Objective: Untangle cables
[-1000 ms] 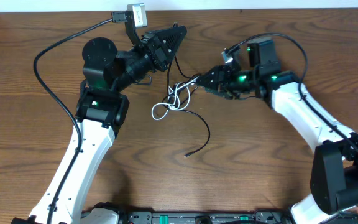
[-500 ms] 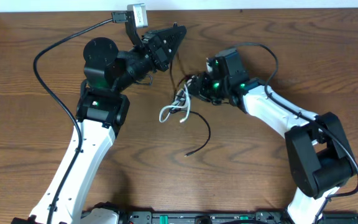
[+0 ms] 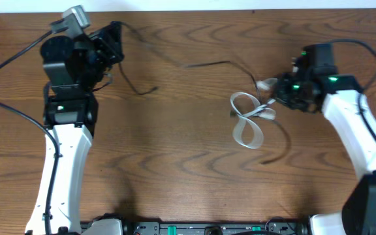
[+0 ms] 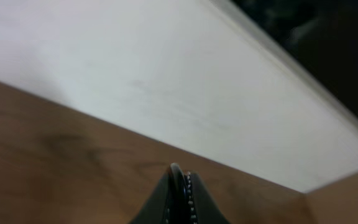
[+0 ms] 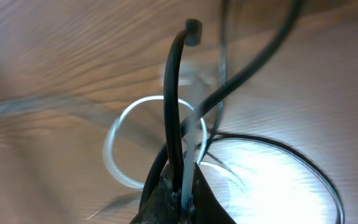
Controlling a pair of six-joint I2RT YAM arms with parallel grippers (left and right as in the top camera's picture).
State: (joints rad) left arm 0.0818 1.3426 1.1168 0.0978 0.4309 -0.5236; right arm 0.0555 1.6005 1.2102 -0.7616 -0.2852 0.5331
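On the brown wooden table (image 3: pixel 175 156) by a white wall (image 4: pixel 166 81), right pincer (image 5: pixel 180 186) clamps the cables (image 5: pixel 173 99), left pincer (image 4: pixel 180 179) closed.

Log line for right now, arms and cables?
left gripper: shut on black cable | right gripper: shut on black cable, white cable alongside | black cable: strung between grippers | white cable: looped, hanging from right gripper

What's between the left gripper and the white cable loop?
Overhead view: only a thin, blurred black cable over bare table, from the left gripper toward the white loop.
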